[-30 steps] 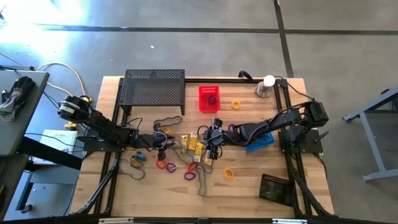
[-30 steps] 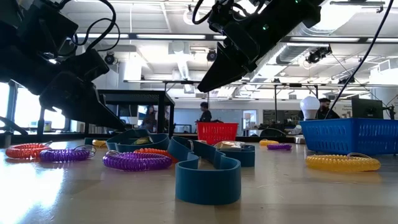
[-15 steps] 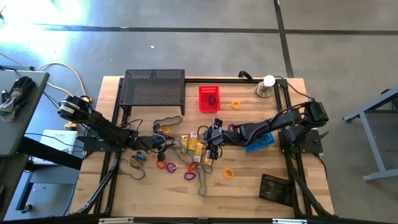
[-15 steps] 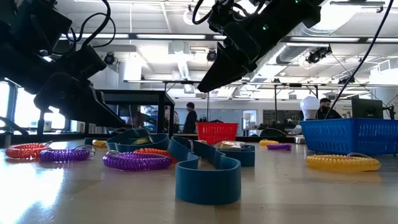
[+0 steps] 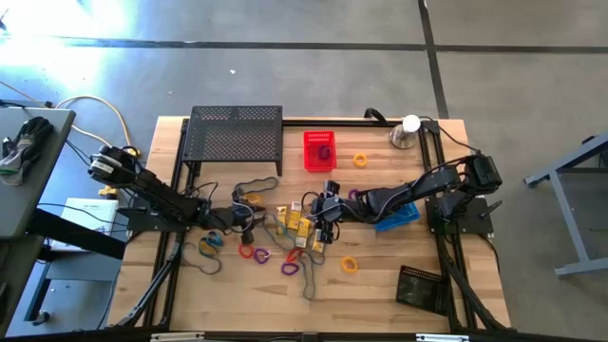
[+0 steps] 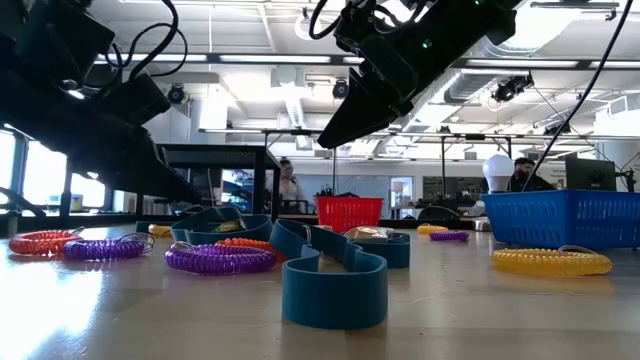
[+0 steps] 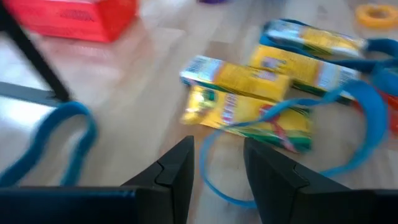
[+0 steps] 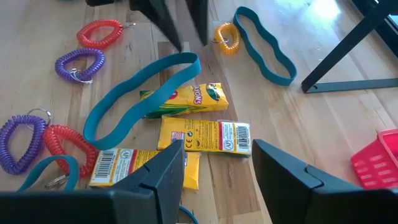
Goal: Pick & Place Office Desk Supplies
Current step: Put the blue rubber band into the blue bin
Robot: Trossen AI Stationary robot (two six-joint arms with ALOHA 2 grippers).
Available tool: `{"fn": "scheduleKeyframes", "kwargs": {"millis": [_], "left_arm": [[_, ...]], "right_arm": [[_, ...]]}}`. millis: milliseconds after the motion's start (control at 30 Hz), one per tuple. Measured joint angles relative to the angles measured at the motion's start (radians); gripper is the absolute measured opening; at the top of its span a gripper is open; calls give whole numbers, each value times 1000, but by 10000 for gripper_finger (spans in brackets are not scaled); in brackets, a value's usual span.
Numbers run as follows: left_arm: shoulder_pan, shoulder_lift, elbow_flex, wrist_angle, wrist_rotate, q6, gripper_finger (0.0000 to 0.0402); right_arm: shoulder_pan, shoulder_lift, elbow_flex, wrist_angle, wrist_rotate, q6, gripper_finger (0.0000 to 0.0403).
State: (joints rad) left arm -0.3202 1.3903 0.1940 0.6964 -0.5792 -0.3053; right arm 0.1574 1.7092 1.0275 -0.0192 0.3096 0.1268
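Black mesh shelf point(image 5: 236, 139), red basket point(image 5: 319, 150), blue basket point(image 5: 397, 217).

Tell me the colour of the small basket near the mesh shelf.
Red; the basket shows best in the high view.

A grey concrete floor point(image 5: 313, 76), crossed by dark seams, is surrounding the wooden table point(image 5: 380, 285). Strong glare is falling on the floor at the upper left. A grey side table point(image 5: 28, 190) is standing left. Behind, ceiling strip lights point(image 6: 250, 58) and ducts are showing, and people are standing in the distance.
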Motion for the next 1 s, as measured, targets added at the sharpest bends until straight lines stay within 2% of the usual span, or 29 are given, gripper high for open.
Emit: {"fn": "scheduleKeyframes", "kwargs": {"millis": [67, 267, 400, 500, 833, 1000], "left_arm": [[-3, 0, 0, 2, -32, -5, 133], [-5, 0, 0, 63, -23, -3, 133], [-18, 0, 0, 113, 101, -10, 133], [-27, 0, 0, 125, 150, 47, 133], [-7, 0, 0, 117, 146, 80, 133], [-15, 0, 0, 117, 145, 72, 169]], "right_arm": [[0, 0, 0, 0, 0, 0, 176], [0, 0, 0, -6, -8, 0, 176], [0, 0, 0, -26, -35, 0, 176], [0, 1, 0, -31, -55, 4, 176], [0, 1, 0, -28, -55, 5, 176], [0, 1, 0, -17, -55, 3, 176]]}}
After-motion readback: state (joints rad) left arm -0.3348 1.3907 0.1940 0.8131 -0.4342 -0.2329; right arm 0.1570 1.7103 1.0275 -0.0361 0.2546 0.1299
